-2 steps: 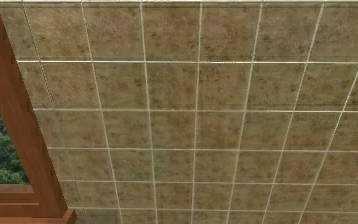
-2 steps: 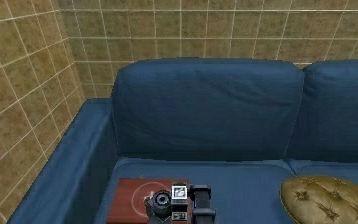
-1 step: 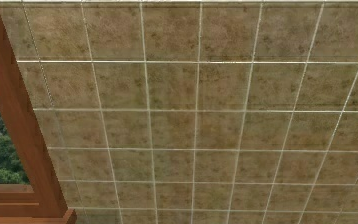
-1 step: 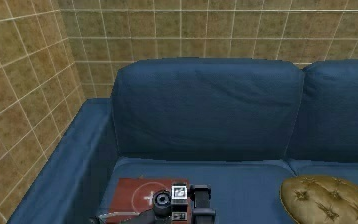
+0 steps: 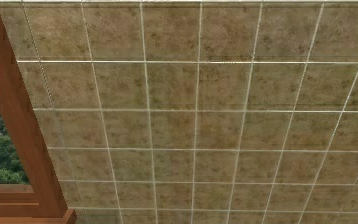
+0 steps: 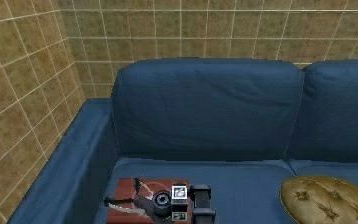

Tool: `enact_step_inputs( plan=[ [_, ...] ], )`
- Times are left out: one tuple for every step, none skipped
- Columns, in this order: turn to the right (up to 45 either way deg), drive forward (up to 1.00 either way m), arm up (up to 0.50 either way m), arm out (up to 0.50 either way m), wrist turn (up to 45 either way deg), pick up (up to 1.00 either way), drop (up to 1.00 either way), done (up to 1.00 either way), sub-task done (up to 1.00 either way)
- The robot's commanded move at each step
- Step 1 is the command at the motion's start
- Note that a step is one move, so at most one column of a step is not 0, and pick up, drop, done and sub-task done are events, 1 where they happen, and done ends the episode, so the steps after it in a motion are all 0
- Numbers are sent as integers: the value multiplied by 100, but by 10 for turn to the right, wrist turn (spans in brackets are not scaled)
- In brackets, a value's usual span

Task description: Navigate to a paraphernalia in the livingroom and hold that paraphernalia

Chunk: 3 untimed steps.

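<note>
A flat reddish-brown thing (image 6: 121,189), like a book or a box, lies on the seat of a blue sofa (image 6: 202,105) at the arm side view's bottom. My gripper (image 6: 125,194) shows there, its dark body and two thin fingers stretching left across that flat thing. Two small white squares with black marks (image 6: 178,192) stand just right of the gripper's body. Since the thing rests on the seat behind the fingers, I cannot tell whether the gripper holds anything.
A round gold cushion (image 6: 327,198) lies on the sofa seat at the arm side view's right. Tan tiled walls (image 6: 27,60) stand behind and beside the sofa. In the forward view a tiled wall (image 5: 207,110) is close ahead, with a wooden window frame (image 5: 12,120) at its left.
</note>
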Motion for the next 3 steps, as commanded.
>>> enact_step_inputs(
  plan=[
    [0, 0, 0, 0, 390, 0, 0, 0, 0],
    [0, 0, -30, 0, 0, 0, 0, 0, 0],
    [0, 0, 0, 0, 0, 100, 0, 0, 0]
  ],
)
